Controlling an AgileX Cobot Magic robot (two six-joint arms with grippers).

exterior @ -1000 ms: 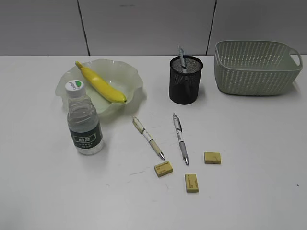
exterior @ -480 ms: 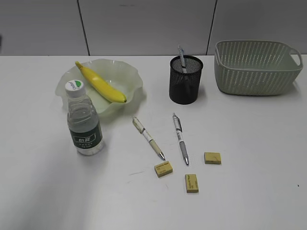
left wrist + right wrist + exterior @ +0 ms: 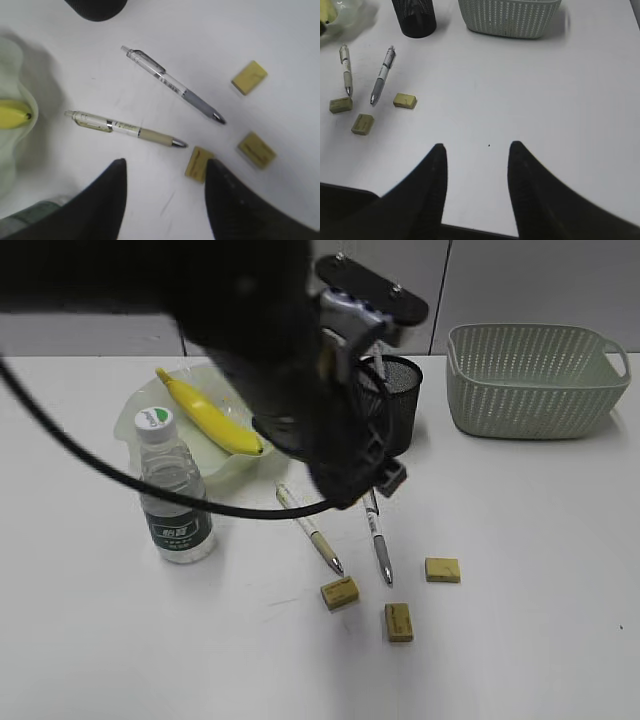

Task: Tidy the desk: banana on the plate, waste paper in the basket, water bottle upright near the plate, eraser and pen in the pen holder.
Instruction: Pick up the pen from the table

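The banana (image 3: 208, 415) lies on the plate (image 3: 135, 410). The water bottle (image 3: 175, 495) stands upright in front of the plate. Two pens (image 3: 312, 530) (image 3: 378, 538) and three yellow erasers (image 3: 340, 592) (image 3: 399, 622) (image 3: 443, 570) lie on the desk (image 3: 520, 540). The pen holder (image 3: 405, 390) is partly hidden by my left arm. My left gripper (image 3: 165, 165) is open and empty above the desk, just short of the nearest eraser (image 3: 199, 163) and the beige pen (image 3: 125, 129). My right gripper (image 3: 476, 147) is open and empty over bare desk. No waste paper shows.
The basket (image 3: 535, 380) stands at the back right and also shows in the right wrist view (image 3: 509, 15). My left arm (image 3: 300, 390) crosses from the upper left over the plate's right side. The desk's near edge (image 3: 480, 231) lies just behind my right gripper.
My left arm has swept in from the upper left and now hangs over the pens. The objects on the desk have not moved.
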